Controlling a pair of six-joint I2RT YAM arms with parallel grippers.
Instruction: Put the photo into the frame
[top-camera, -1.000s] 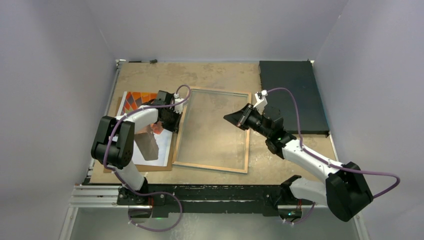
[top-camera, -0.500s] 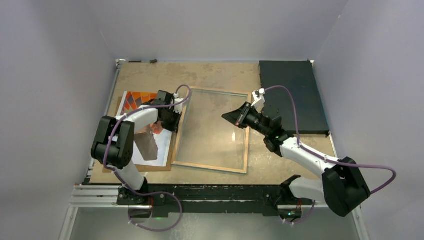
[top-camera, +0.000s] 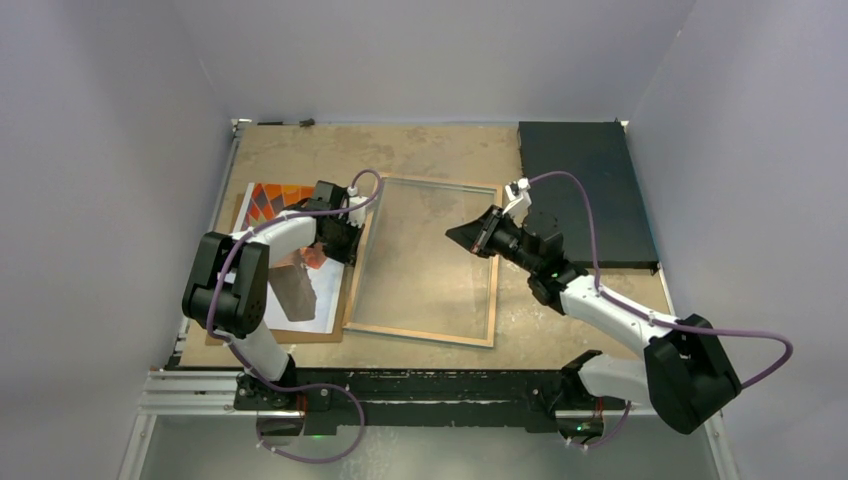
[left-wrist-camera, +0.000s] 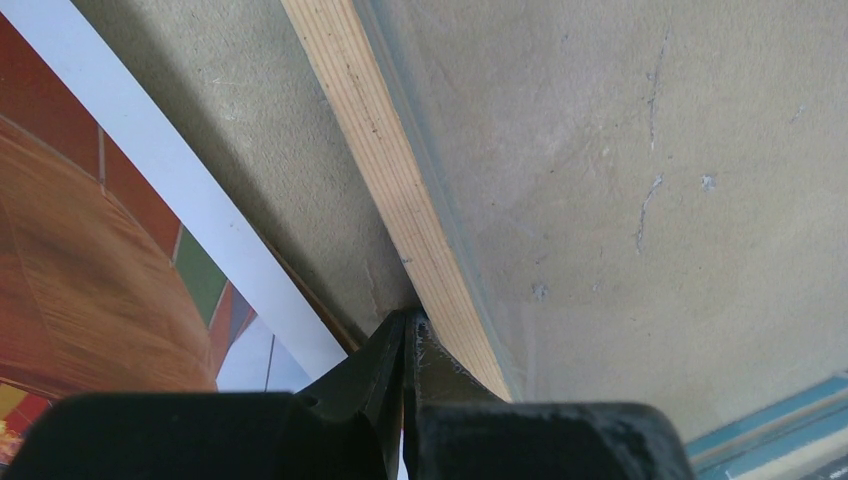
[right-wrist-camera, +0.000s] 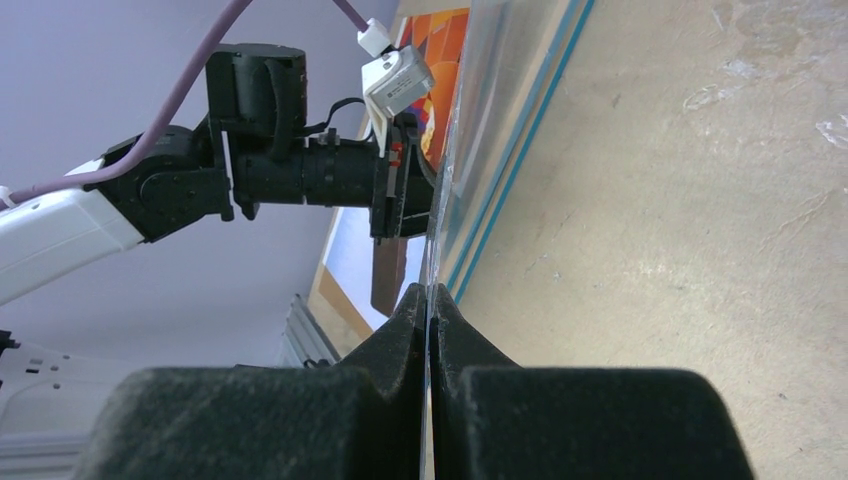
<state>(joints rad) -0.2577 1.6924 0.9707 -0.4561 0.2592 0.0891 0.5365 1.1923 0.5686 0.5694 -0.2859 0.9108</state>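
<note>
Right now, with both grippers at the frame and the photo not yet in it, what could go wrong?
First, the right gripper seems to pinch the thin clear pane edge of the frame; the glass could slip or crack. Second, the left gripper, shut, sits against the frame's rim beside the photo; a push could slide the frame over the print and crease it.

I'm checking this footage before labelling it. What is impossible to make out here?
Rectangular paper balloon photo: its middle is hidden under the left arm in the top view and cropped in the left wrist view.
Left gripper: jaws closed; whether they pinch anything is hidden by them.
</note>
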